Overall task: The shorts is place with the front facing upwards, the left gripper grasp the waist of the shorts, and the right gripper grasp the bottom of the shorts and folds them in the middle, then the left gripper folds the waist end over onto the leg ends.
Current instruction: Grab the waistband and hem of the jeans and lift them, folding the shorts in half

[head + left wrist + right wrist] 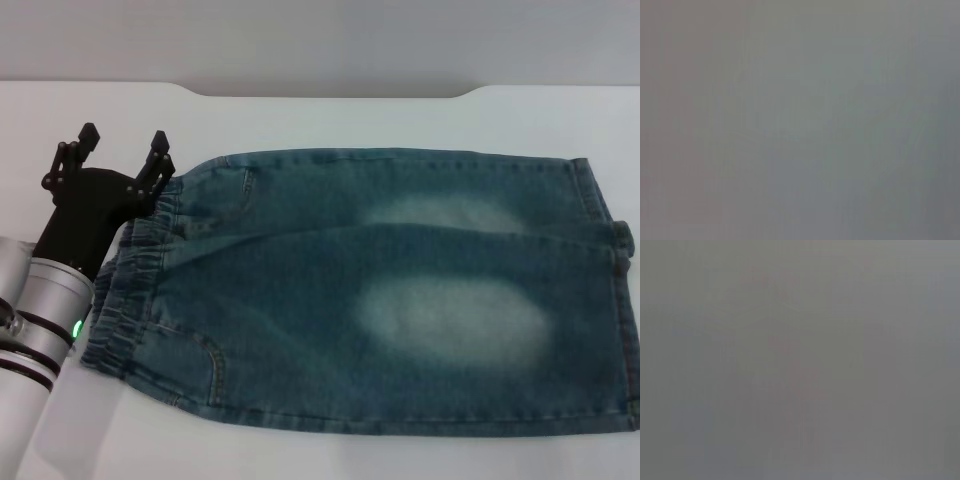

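Blue denim shorts [380, 290] lie flat on the white table, with the two legs side by side and partly overlapping. Their elastic waist [135, 270] is at the left and the leg ends [615, 280] at the right. My left gripper [124, 146] is black and stands open at the far left, just beyond the upper corner of the waist, with nothing between its fingers. One fingertip [160, 141] is close to the waistband's far corner. My right gripper is out of view in the head view. Both wrist views show only a blank grey field.
The white table [330, 120] extends behind the shorts to a rear edge with a shallow notch [330, 95]. The left arm's silver forearm [40, 320] with a green light crosses the table's front left corner.
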You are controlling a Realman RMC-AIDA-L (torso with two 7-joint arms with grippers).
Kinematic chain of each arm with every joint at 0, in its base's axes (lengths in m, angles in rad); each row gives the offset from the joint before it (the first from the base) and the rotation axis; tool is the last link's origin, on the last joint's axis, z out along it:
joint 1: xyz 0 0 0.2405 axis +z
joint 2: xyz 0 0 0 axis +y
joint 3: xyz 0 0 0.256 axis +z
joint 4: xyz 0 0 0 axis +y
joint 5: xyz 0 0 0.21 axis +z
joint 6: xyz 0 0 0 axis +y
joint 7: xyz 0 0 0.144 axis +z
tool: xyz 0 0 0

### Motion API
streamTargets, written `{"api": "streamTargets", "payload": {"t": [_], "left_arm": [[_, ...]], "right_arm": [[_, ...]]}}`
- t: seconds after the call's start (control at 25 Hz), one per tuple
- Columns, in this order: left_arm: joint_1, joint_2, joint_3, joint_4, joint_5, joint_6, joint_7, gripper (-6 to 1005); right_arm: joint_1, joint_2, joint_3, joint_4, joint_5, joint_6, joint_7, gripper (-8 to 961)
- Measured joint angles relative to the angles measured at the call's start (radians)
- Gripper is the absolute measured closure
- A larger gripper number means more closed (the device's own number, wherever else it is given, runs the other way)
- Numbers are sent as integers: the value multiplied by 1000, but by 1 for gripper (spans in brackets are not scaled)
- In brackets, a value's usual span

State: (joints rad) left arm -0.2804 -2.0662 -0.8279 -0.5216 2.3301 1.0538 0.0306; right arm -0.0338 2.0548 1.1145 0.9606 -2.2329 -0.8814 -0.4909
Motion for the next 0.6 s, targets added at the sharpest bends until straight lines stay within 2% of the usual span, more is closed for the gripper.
{"api": "streamTargets", "payload": {"t": [0.32, 0.44, 0.52, 0.6], "left_arm": [[0, 0, 1, 0, 1, 0, 0, 171], [9, 3, 2, -23, 4, -4, 4, 171], [28, 11, 2, -71, 7, -21, 22, 171], [53, 19, -5, -137, 8, -64, 59, 171]], "right_arm": [[-5, 7, 6, 39, -13, 33, -8, 365], [-34, 3, 65, 156, -13, 197, -17, 365], [-77, 3, 147, 292, -15, 416, -31, 366], [-118, 11, 210, 400, -17, 563, -55, 366]]}}
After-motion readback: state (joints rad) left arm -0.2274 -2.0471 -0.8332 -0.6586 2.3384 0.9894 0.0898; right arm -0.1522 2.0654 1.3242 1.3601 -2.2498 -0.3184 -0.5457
